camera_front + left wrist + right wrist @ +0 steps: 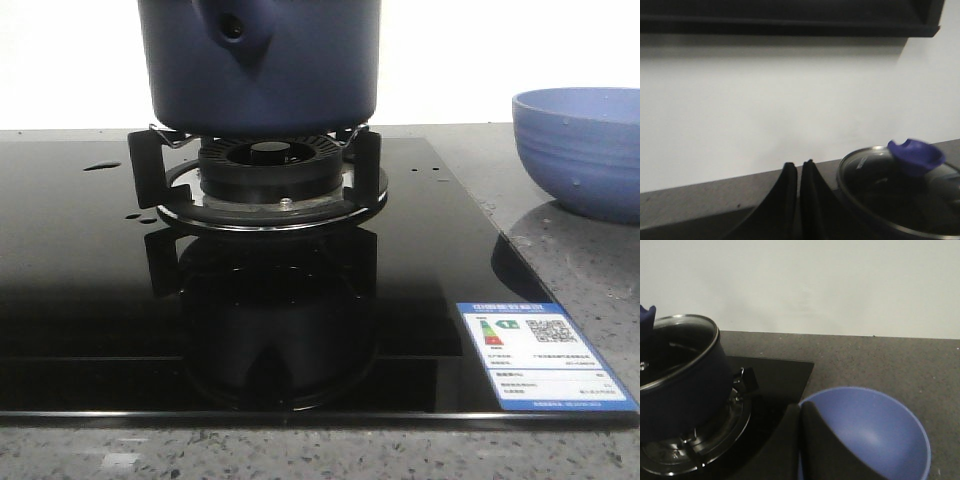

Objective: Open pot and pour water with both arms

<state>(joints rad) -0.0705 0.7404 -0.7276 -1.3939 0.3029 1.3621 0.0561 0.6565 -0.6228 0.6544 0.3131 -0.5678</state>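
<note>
The dark navy pot (258, 65) stands on the burner grate (256, 180) of the black glass hob, its handle stub with a round hole (233, 28) facing me. In the left wrist view the pot's glass lid (890, 192) with a blue knob (916, 156) is on the pot. My left gripper (798, 167) is shut and empty, beside the lid. My right gripper (800, 407) is shut and empty, above the near rim of the light blue bowl (875, 435), with the pot (677, 385) off to its side. Small water droplets (102, 166) lie on the hob.
The light blue ribbed bowl (585, 150) stands on the grey stone counter (560, 250) right of the hob. A label sticker (535, 368) is on the hob's front right corner. A white wall is behind, with a dark shelf (790, 20) above in the left wrist view.
</note>
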